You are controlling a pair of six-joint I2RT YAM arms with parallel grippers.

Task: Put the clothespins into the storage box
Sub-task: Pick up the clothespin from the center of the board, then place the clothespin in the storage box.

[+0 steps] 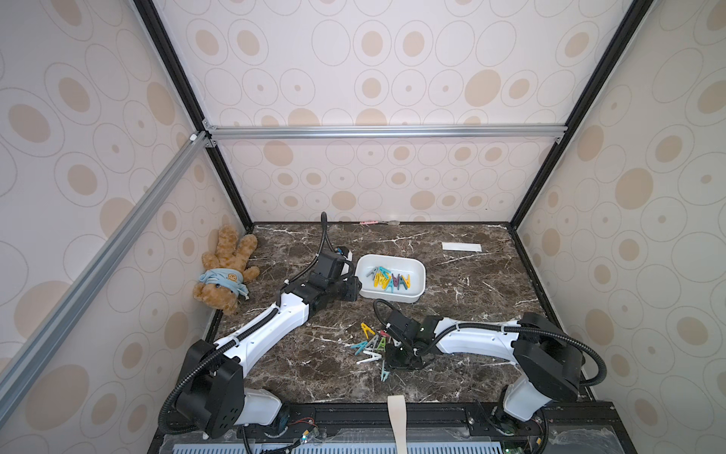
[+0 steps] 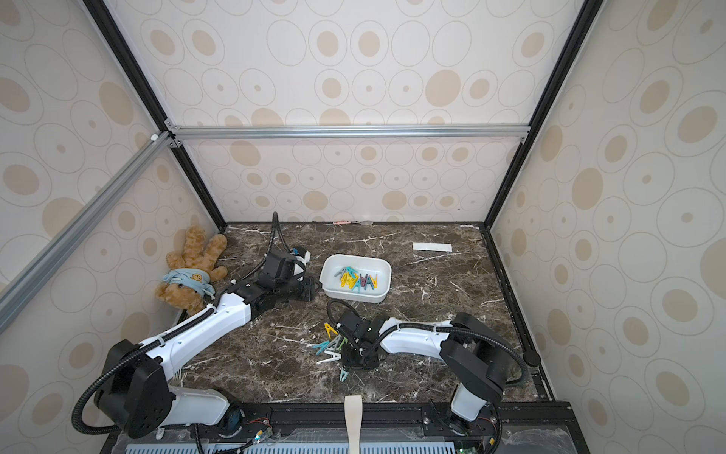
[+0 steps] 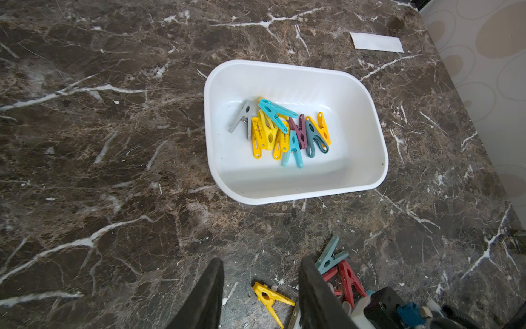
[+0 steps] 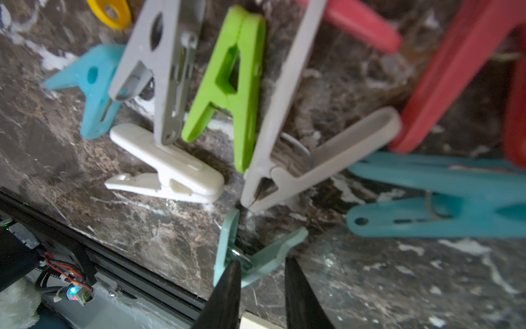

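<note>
The white storage box [image 1: 422,271] [image 3: 210,99] stands mid-table and holds several clothespins [image 1: 389,280] [image 3: 284,131] in yellow, teal, grey and purple. More clothespins [image 1: 371,342] [image 2: 332,342] lie in a loose pile on the marble nearer the front. My left gripper [image 1: 355,289] [image 3: 262,273] hovers by the box's left end, open and empty. My right gripper [image 1: 393,363] [image 4: 262,273] points down at the pile's near edge. Its jaws stand apart around a pale teal clothespin [image 4: 256,253], and one fingertip [image 4: 230,273] touches it. Green [image 4: 227,85], white [image 4: 170,168], grey and red pins lie just beyond.
A teddy bear [image 1: 226,269] lies against the left wall. A flat white paper strip [image 1: 461,247] sits at the back right, and a small pink item [image 1: 369,223] at the back edge. A beige strip [image 1: 396,416] hangs over the black front rail.
</note>
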